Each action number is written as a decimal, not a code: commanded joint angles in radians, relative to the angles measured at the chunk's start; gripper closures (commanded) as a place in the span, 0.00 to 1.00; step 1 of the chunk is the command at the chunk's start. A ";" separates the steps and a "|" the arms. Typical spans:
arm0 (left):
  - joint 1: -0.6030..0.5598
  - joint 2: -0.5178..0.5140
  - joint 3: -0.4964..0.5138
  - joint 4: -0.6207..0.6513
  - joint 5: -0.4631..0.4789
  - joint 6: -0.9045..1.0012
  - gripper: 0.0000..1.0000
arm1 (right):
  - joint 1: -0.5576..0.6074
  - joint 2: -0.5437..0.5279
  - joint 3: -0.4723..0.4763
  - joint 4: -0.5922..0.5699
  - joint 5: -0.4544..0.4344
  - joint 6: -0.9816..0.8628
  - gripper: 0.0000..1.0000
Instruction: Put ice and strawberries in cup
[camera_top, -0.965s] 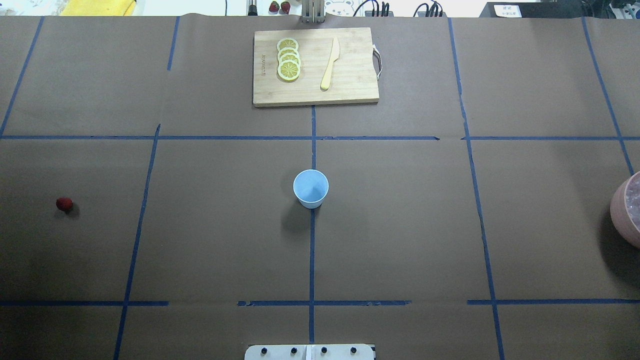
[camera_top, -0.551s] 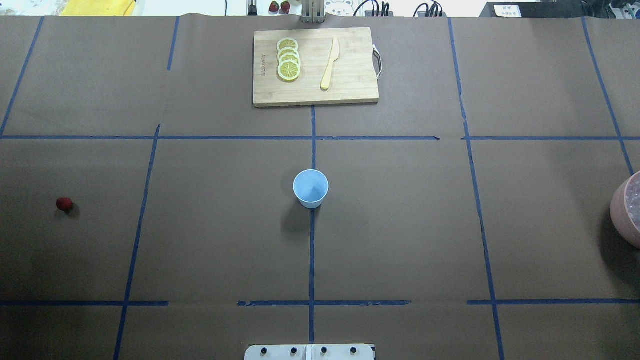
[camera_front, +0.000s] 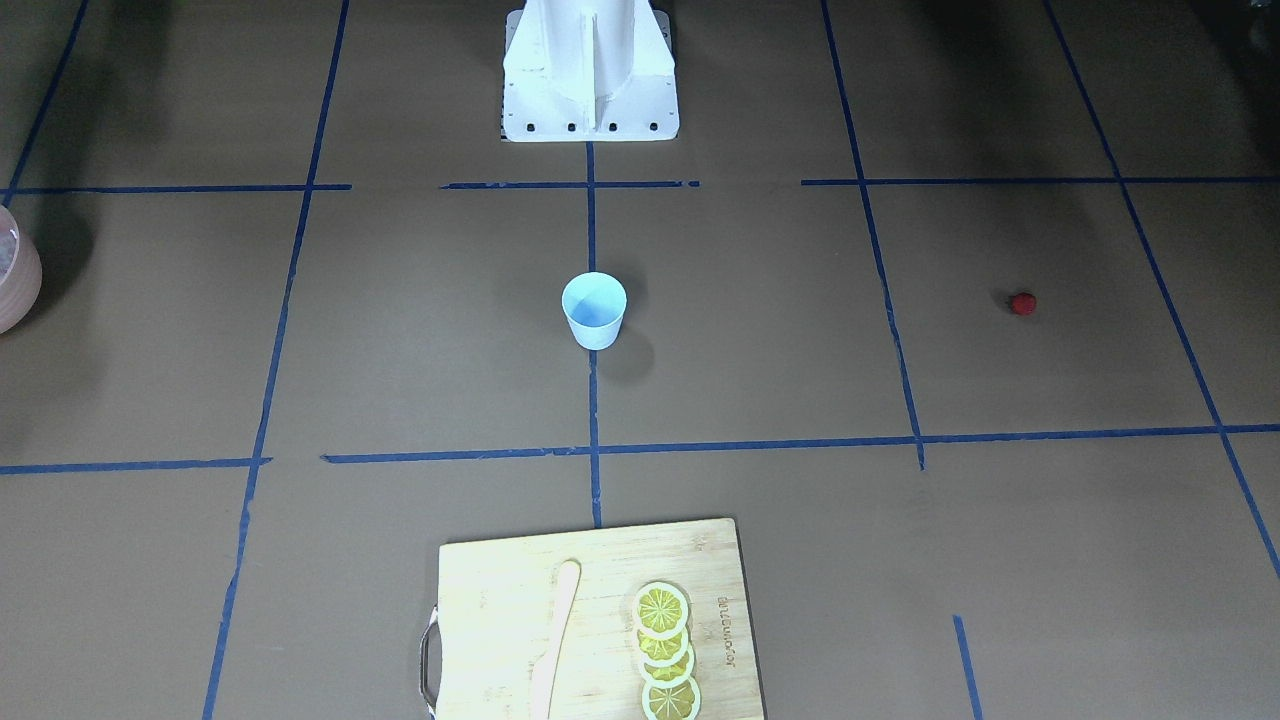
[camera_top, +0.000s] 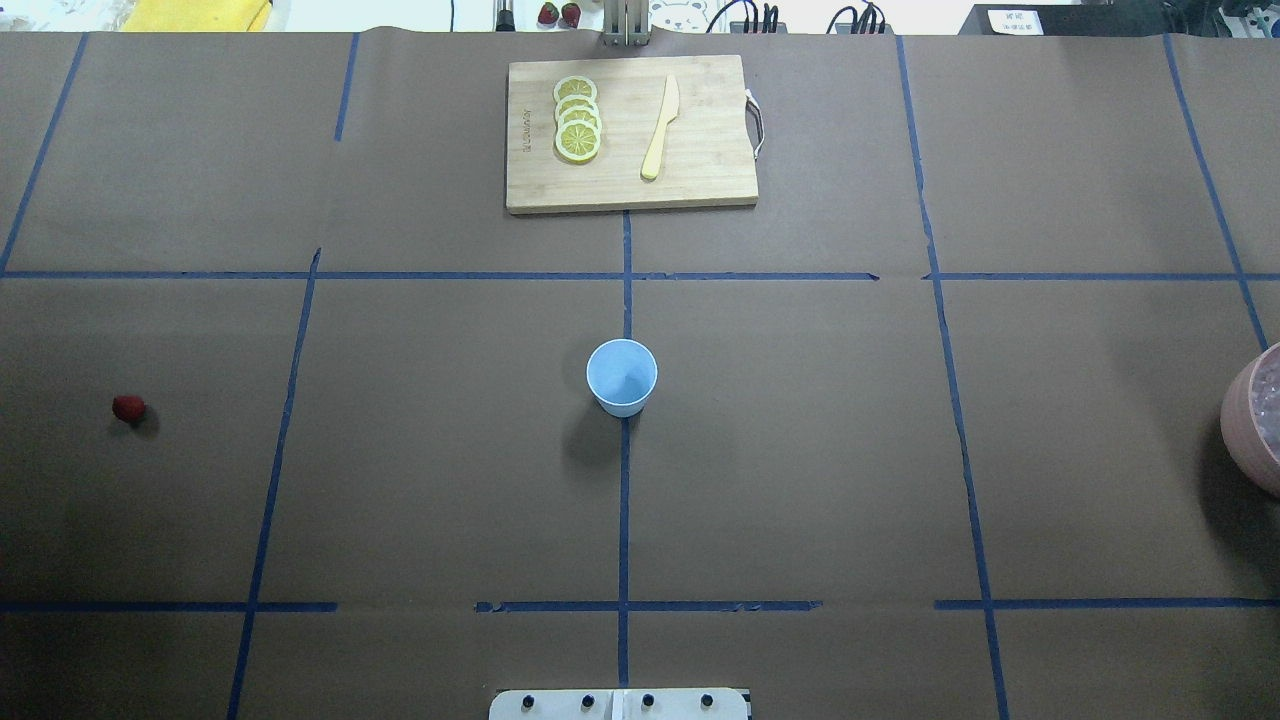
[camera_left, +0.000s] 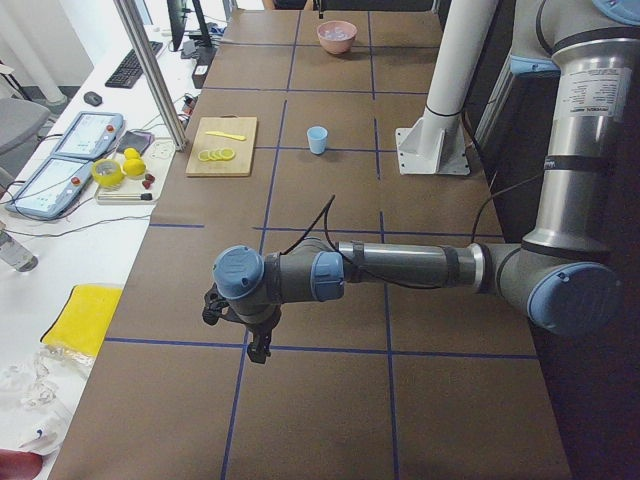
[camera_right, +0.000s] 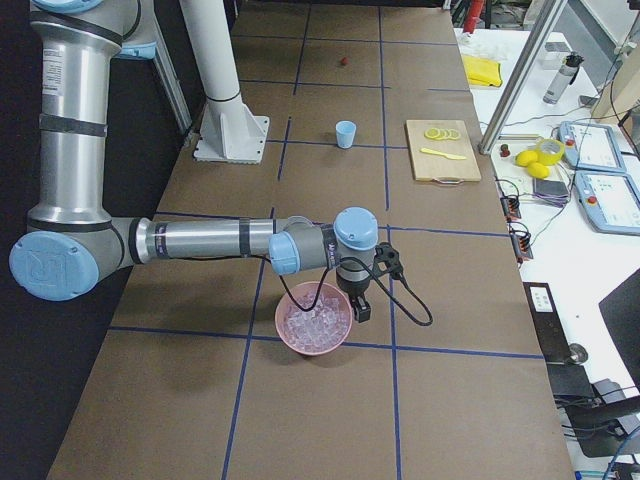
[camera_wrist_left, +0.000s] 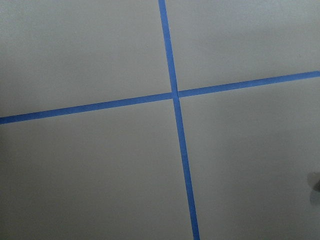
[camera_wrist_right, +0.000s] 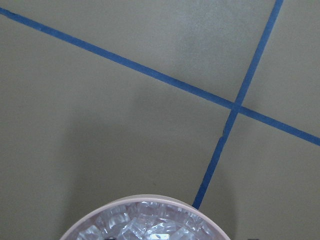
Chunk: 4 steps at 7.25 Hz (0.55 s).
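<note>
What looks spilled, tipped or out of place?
Nothing stands out: the small pale blue plastic cup stands upright and empty, the tiny red strawberry lies apart, clear ice cubes sit inside the round pink bowl.

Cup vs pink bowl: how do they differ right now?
Colour: the cup is pale blue, the pink bowl dusty pink. Size: the cup is clearly smaller than the bowl. Contents: the cup is empty, the bowl is filled with ice. Both stand upright, round mouths open.

Lemon slices (camera_top: 578, 118), knife (camera_top: 661, 128) on cutting board (camera_top: 700, 180)
</note>
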 joint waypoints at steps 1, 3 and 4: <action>0.000 -0.001 0.000 0.000 0.000 0.001 0.00 | -0.056 -0.009 -0.001 0.002 -0.040 -0.003 0.15; 0.000 -0.001 0.000 0.000 0.000 0.001 0.00 | -0.096 -0.029 -0.001 0.002 -0.089 -0.003 0.21; 0.000 -0.001 0.000 -0.002 0.000 0.001 0.00 | -0.101 -0.037 -0.001 0.002 -0.097 -0.005 0.23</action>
